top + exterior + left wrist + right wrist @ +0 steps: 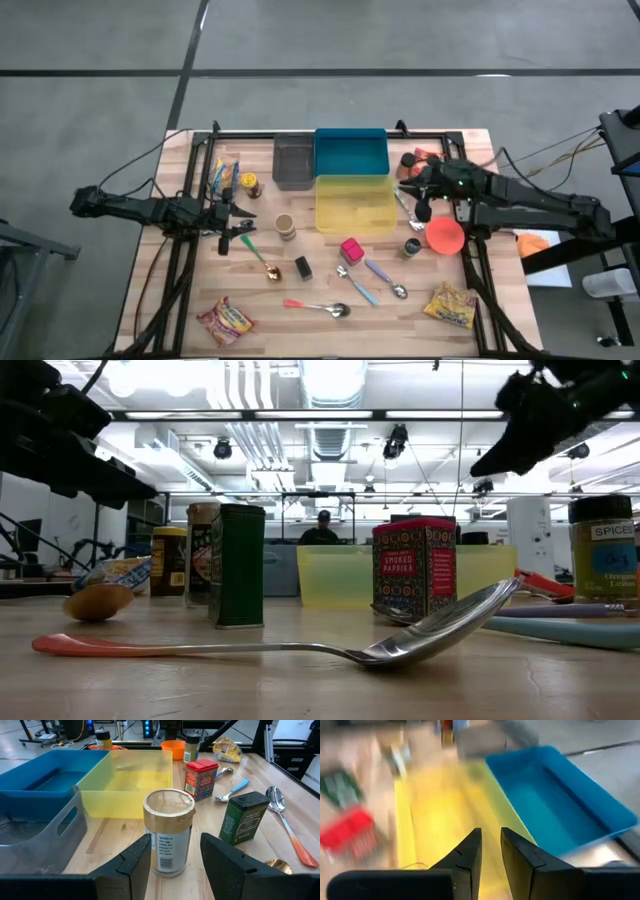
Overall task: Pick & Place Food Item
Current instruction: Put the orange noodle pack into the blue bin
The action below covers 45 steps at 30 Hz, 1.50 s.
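Note:
My left gripper (236,232) (175,852) stands open at the table's left. A brown-lidded spice jar (285,227) (169,832) stands upright on the table just beyond its fingertips, untouched. My right gripper (408,190) (491,851) hangs raised over the right end of the yellow bin (355,205) (445,805). It points toward the table's left and slants down, with only a narrow gap between its fingers and nothing in them. A red tin (351,249) (200,780) and a green tin (303,267) (243,817) stand in front of the bin. Snack bags (225,320) (450,305) lie near the front edge.
A blue bin (350,152) and a grey bin (293,160) stand behind the yellow one. An orange bowl (445,236) sits under the right arm. Several spoons (325,308) lie near the front, and small jars (247,185) (412,247) stand about.

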Motion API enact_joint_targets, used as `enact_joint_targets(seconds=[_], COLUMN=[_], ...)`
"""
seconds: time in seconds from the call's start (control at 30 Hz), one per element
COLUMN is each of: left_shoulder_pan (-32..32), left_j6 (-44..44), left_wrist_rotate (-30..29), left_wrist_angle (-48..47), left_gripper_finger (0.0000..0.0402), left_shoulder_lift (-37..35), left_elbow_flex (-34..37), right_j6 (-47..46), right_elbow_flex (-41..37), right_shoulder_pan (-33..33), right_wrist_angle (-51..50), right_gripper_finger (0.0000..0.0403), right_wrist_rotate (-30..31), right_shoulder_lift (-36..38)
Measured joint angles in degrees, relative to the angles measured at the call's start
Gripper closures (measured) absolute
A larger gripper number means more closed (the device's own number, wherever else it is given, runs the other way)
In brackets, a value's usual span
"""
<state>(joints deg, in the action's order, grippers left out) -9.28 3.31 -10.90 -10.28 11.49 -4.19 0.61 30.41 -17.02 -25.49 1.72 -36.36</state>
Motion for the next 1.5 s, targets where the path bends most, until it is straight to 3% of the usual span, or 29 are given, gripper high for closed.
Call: enact_joint_targets(seconds=[0.1, 0.23, 0.43, 0.57, 0.7, 0.87, 1.03, 1.2, 1.5], left_shoulder_pan=[0.0, 0.0, 0.0, 0.0, 0.0, 0.0, 0.0, 0.0, 0.0], left_j6=[0.0, 0.0, 0.0, 0.0, 0.0, 0.0, 0.0, 0.0, 0.0], left_wrist_rotate=[0.0, 0.0, 0.0, 0.0, 0.0, 0.0, 0.0, 0.0, 0.0], left_wrist_angle=[0.0, 0.0, 0.1, 0.1, 0.1, 0.1, 0.1, 0.1, 0.1], left_gripper_finger=[0.0229, 0.0229, 0.0229, 0.0229, 0.0229, 0.0229, 0.0229, 0.0229, 0.0228], left_shoulder_lift=[0.0, 0.0, 0.0, 0.0, 0.0, 0.0, 0.0, 0.0, 0.0], left_elbow_flex=[0.0, 0.0, 0.0, 0.0, 0.0, 0.0, 0.0, 0.0, 0.0], right_j6=[7.3, 7.2, 8.3, 12.9, 13.1, 12.1, 9.9, 14.7, 21.8], right_elbow_flex=[7.7, 11.4, 14.6, 15.3, 15.3, 15.2, 15.1, 14.0, 9.8], right_shoulder_pan=[0.0, -0.1, -0.1, -0.3, -0.3, -0.3, -2.0, -4.3, -6.4], right_wrist_angle=[-14.1, -19.3, -27.1, -30.3, -30.0, -29.8, -29.5, -29.5, -22.6], right_gripper_finger=[0.0334, 0.0334, 0.0334, 0.0334, 0.0334, 0.0328, 0.0274, 0.0220, 0.0179], right_wrist_rotate=[1.6, 8.2, 12.5, 17.9, 22.0, 22.2, 22.3, 22.4, 24.0], right_shoulder_lift=[-5.5, -9.5, -14.7, -18.1, -20.6, -21.5, -21.5, -22.7, -25.9])
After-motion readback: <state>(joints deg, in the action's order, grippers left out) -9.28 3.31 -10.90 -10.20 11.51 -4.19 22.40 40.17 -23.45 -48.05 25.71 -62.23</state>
